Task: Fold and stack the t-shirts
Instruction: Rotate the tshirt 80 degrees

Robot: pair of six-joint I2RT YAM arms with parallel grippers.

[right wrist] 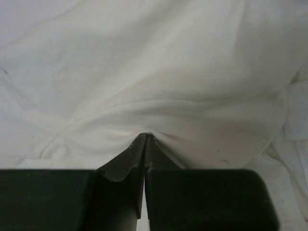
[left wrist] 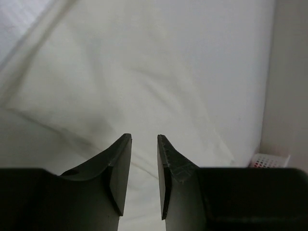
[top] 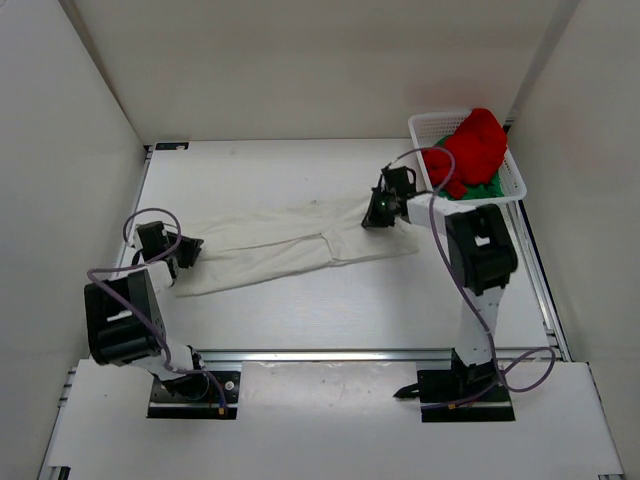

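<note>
Right gripper (top: 378,212) is clamped shut on the white t-shirt (top: 290,245), which lies stretched out, folded lengthwise, on the table (top: 300,320). Left gripper (top: 190,248) is half open at its other end, holding nothing visible. Red t-shirt (top: 475,145) & green t-shirt (top: 483,188) sit in the basket (top: 428,122); none fully folded or stacked yet. Wrist cams show the pinch & jaw gap; top cam gives the whole layout.

The white t-shirt (top: 280,250) lies flat across the middle of the table (top: 300,320), from near the left edge to well short of the right, low enough to pass over. A broad bare strip runs behind it along the far edge, another before it along the near edge. The mesh basket (top: 430,122), heaped with the red t-shirt (top: 475,145) and green t-shirt (top: 487,188), blocks the far right corner, the right arm (top: 482,255) standing just in front. Walls (top: 80,120) close three sides.
</note>
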